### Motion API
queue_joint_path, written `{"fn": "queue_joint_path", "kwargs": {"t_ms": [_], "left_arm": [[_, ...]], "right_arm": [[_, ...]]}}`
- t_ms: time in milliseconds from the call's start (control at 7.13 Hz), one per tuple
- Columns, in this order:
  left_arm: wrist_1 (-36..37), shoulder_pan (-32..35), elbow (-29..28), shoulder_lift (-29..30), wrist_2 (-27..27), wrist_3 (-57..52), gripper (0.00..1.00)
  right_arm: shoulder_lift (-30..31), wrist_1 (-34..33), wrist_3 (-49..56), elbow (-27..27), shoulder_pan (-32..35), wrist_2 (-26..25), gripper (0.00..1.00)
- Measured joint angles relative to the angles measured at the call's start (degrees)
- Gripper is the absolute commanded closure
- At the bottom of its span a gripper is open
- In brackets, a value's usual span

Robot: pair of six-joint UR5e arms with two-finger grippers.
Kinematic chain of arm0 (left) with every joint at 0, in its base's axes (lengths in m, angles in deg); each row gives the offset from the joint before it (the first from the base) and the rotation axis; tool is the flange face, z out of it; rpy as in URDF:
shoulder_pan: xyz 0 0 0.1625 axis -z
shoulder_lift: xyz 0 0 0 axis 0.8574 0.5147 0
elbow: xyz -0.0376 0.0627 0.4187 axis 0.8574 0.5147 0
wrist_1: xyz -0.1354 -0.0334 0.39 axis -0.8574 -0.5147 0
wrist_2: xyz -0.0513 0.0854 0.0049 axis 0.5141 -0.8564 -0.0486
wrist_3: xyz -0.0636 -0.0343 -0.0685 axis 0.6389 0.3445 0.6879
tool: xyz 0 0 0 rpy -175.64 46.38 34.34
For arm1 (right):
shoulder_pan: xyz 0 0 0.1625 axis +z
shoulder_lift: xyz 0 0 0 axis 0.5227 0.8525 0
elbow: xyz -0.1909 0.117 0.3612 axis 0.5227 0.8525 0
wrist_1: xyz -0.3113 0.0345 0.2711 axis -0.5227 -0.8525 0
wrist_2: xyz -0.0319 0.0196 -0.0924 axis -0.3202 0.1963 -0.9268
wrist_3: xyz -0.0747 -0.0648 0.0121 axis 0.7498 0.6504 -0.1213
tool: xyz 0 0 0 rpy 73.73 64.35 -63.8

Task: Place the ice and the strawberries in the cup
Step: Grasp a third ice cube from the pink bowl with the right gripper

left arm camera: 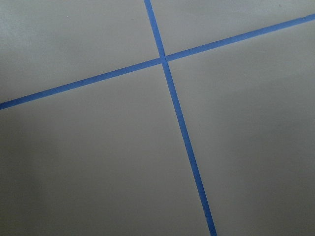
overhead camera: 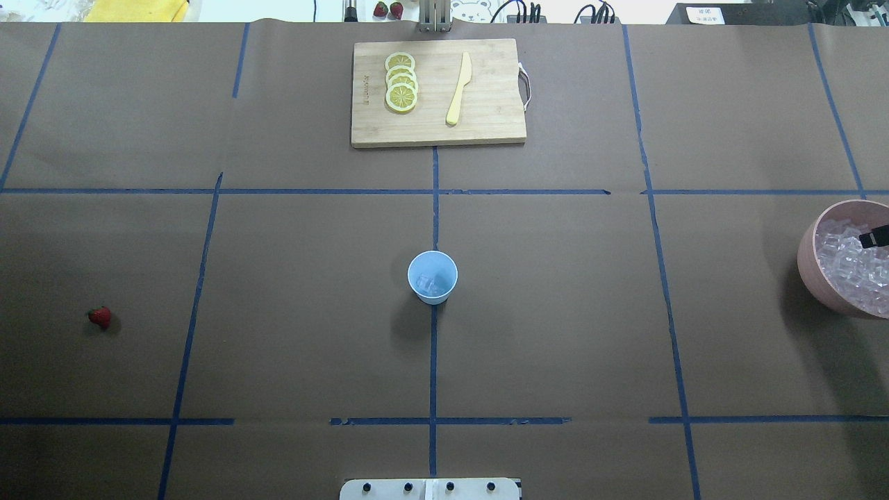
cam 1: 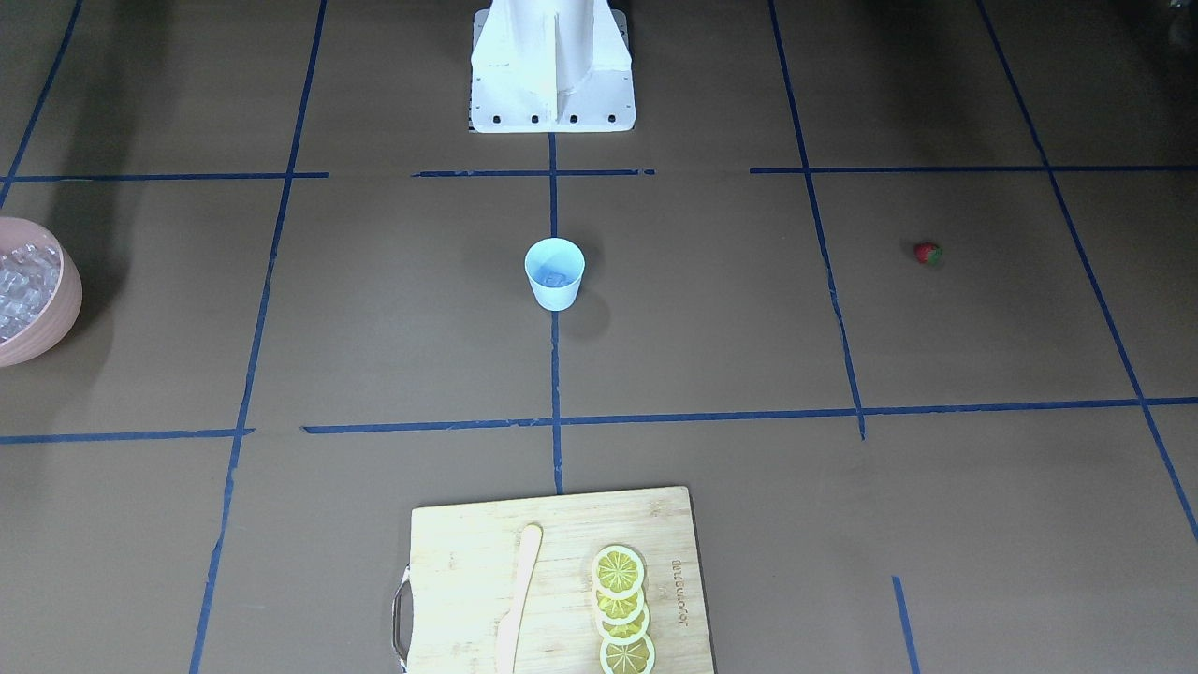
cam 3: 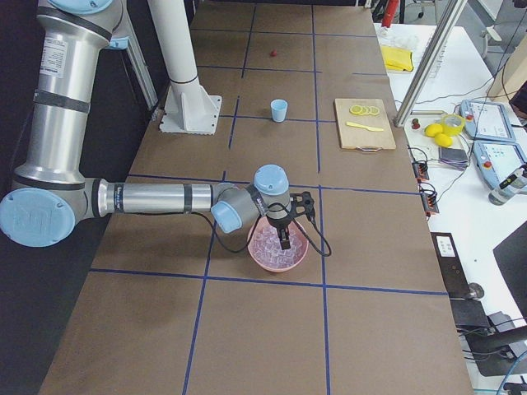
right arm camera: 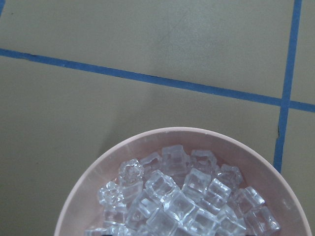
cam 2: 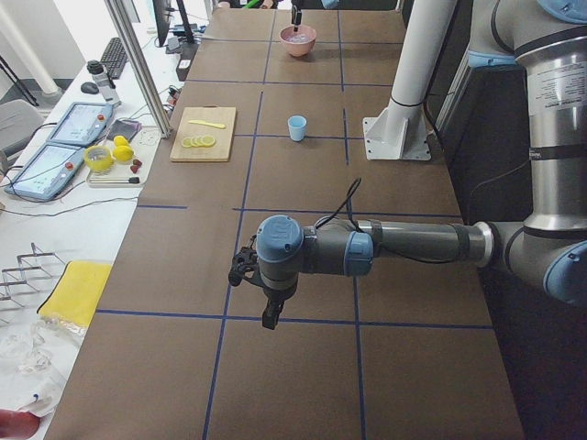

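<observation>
The light-blue cup (overhead camera: 432, 276) stands upright at the table's middle, with clear ice (overhead camera: 429, 285) in its bottom. It also shows in the front view (cam 1: 554, 273). The strawberry (overhead camera: 100, 317) lies alone on the table's left side. A pile of ice (right arm camera: 182, 196) fills the pink bowl (overhead camera: 806, 257) at the right edge. My right gripper (cam 3: 285, 240) hangs over that bowl; only one dark tip (overhead camera: 874, 237) shows overhead, so I cannot tell its state. My left gripper (cam 2: 269, 319) hovers over bare table, far from the strawberry; I cannot tell its state.
A wooden cutting board (overhead camera: 486, 125) at the far middle carries lemon slices (overhead camera: 401, 82) and a yellow knife (overhead camera: 459, 89). The robot base (cam 1: 552, 65) stands in front of the cup. Blue tape lines cross the brown table.
</observation>
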Motion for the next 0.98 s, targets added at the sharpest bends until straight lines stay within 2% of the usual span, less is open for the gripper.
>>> {"fn": "queue_joint_path", "kwargs": {"t_ms": [561, 701, 842, 982], "left_arm": [[0.0, 0.0, 0.2, 0.0, 0.2, 0.0, 0.00], [0.0, 0.0, 0.3, 0.0, 0.2, 0.0, 0.00], [0.0, 0.0, 0.4, 0.0, 0.2, 0.0, 0.00], [0.1, 0.0, 0.5, 0.0, 0.2, 0.0, 0.00]], "right_arm": [[2.8, 2.3, -1.8, 0.9, -3.0, -1.8, 0.13], [3.3, 2.6, -1.8, 0.9, -3.4, -2.0, 0.21], [3.6, 2.8, -1.7, 0.9, -3.6, -2.0, 0.58], [3.7, 2.8, -1.6, 0.9, -3.7, -2.0, 0.87]]}}
